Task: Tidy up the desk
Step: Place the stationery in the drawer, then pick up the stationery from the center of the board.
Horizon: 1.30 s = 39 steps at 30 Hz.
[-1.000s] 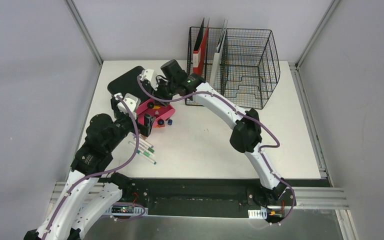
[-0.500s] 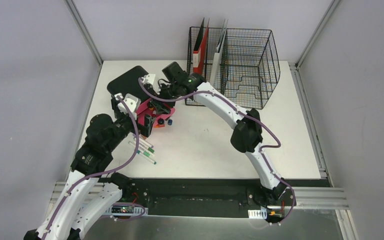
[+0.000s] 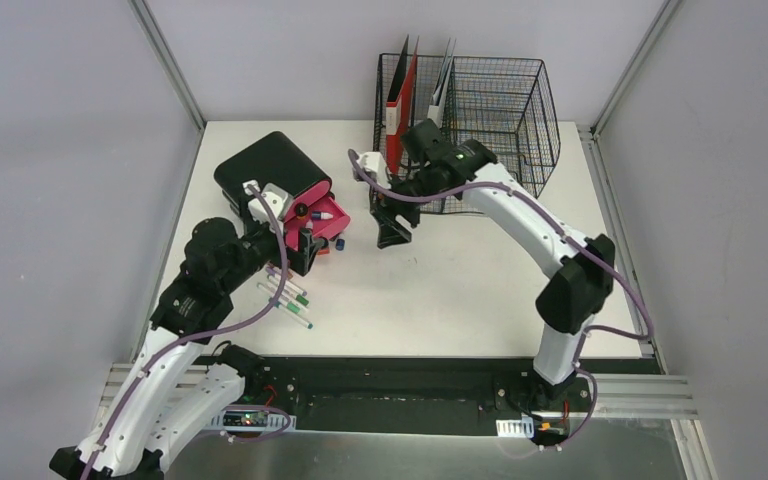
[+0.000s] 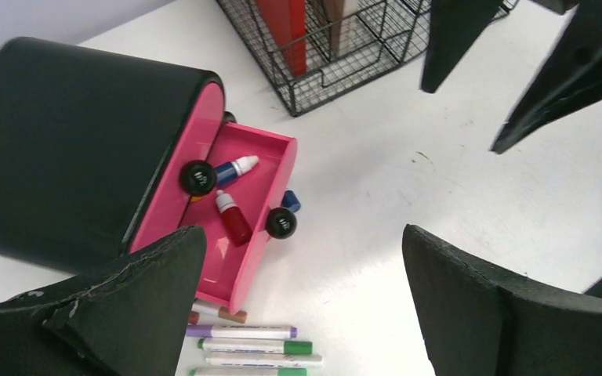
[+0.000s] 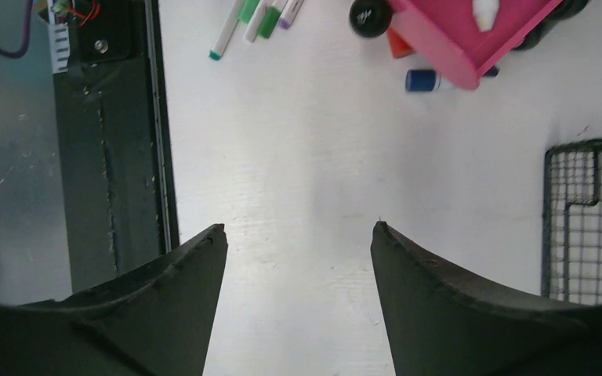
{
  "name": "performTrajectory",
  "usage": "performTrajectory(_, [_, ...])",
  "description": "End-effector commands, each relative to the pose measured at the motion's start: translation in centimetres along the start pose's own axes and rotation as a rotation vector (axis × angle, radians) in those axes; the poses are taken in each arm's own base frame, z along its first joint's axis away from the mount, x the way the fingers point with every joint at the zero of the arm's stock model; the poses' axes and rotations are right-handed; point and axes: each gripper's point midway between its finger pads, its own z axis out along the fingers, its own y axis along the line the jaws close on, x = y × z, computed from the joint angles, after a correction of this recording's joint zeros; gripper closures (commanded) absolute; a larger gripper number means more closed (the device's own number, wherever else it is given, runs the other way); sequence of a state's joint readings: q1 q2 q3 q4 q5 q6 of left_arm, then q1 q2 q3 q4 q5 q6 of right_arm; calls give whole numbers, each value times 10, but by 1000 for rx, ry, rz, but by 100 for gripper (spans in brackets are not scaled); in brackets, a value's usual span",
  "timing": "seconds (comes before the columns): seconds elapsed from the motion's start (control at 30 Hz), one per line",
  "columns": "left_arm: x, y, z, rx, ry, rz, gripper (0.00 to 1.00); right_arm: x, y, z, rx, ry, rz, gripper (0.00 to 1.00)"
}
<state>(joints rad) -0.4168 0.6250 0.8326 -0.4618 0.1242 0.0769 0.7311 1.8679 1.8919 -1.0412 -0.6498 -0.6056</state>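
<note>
From above: white table [image 3: 440,290] inside grey walls, aluminium rails along its edges. At the far edge, a black wire rack [image 3: 500,110] with a red folder [image 3: 397,105] upright in its left part. Far left, a black box [image 3: 265,165] with its pink drawer [image 3: 322,213] standing open. Just at the drawer's near side, the left pincer [image 3: 305,255], close to a row of markers [image 3: 290,298]; between drawer and rack, over bare table, the right pincer [image 3: 392,228]. From the left wrist: fingers [image 4: 125,313] spread wide, nothing between them; inside the drawer a blue bottle [image 4: 233,168] and a red bottle [image 4: 233,219], a second blue bottle [image 4: 291,200] on the table just beside the drawer. From the right wrist: both fingers parted wide and empty above bare table, with drawer corner, second blue bottle and marker tips along the top edge, rack corner at the right.
</note>
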Motion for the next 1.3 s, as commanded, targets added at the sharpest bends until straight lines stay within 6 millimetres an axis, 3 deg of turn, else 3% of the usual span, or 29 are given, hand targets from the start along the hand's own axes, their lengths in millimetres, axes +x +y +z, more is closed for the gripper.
performTrajectory(0.0, [-10, -15, 8, 91, -24, -39, 1, 13, 33, -23, -69, -39, -25, 29])
performTrajectory(0.17, [-2, -28, 18, 163, 27, -101, 1, 44, 49, -40, -73, -28, 35, 28])
performTrajectory(0.47, [18, -49, 37, 209, 162, -421, 1, 89, 58, -103, 34, -141, 120, 25])
performTrajectory(0.63, [33, -61, 51, 232, 207, -527, 2, 117, 59, -114, 101, -172, 131, 22])
performTrajectory(0.77, [49, -87, 64, 238, 269, -443, 4, 130, 52, -128, 178, -183, 134, 21])
performTrajectory(0.9, [66, -97, 80, 134, 316, -294, 8, 138, 50, -132, 207, -183, 134, 20])
performTrajectory(1.27, [126, -78, 121, -98, 472, -73, 29, 146, 45, -129, 211, -164, 151, 20])
